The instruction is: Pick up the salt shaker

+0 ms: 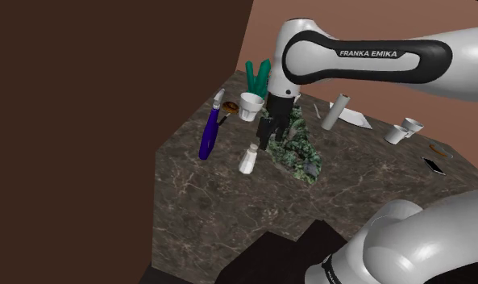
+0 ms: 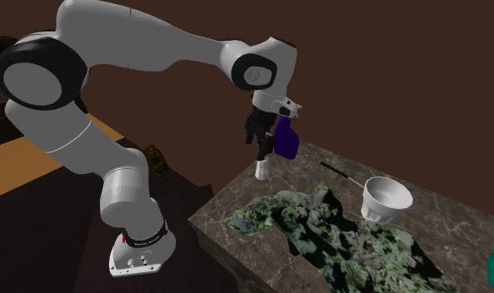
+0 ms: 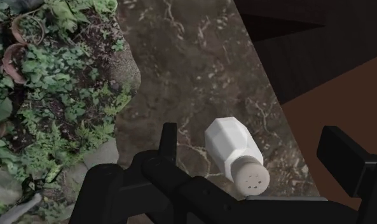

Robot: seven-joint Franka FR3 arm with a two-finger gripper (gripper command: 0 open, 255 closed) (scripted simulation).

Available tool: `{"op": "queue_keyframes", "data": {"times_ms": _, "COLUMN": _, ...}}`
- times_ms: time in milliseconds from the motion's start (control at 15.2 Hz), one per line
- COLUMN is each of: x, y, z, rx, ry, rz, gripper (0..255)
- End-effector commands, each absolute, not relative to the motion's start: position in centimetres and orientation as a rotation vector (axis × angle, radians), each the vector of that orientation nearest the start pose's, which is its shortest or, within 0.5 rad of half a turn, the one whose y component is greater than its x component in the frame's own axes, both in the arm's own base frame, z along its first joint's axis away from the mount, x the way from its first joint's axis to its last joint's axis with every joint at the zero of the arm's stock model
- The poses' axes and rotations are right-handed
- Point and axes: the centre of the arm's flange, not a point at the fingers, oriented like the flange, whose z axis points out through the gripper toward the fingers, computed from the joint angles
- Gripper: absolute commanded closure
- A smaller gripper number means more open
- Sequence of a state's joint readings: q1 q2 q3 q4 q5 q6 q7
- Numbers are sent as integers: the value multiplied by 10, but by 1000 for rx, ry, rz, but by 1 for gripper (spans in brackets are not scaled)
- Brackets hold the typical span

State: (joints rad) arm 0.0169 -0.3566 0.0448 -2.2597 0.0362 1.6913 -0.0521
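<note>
The white faceted salt shaker (image 1: 248, 158) (image 2: 261, 169) stands upright on the dark marble counter (image 1: 198, 211), close to its edge in the second exterior view. My black gripper (image 1: 263, 144) (image 2: 259, 152) hangs just above it, pointing down. In the wrist view the salt shaker (image 3: 236, 154), its perforated cap nearest the camera, lies between the fingers of the open gripper (image 3: 253, 153). It sits closer to one finger, and neither finger touches it.
A green patterned cloth (image 1: 294, 147) (image 2: 336, 237) (image 3: 47, 95) lies bunched beside the shaker. A purple spray bottle (image 1: 209, 133) (image 2: 285, 140), a white bowl (image 1: 251, 105) (image 2: 386, 198) and a green object (image 1: 257, 77) lie beyond. A dark brown wall (image 1: 84, 121) borders the counter.
</note>
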Motion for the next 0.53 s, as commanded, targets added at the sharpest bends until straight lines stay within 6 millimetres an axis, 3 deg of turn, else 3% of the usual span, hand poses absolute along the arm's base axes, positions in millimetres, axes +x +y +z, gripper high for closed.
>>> {"op": "queue_keyframes", "data": {"times_ms": 0, "x": 444, "y": 39, "z": 476, "rx": -3078, "ry": -130, "rz": 339, "gripper": 0}}
{"op": "queue_keyframes", "data": {"times_ms": 66, "x": 452, "y": 42, "z": 472, "rx": -3070, "ry": -122, "rz": 342, "gripper": 0}}
{"op": "queue_keyframes", "data": {"times_ms": 462, "x": 452, "y": 42, "z": 440, "rx": -3070, "ry": -122, "rz": 342, "gripper": 0}}
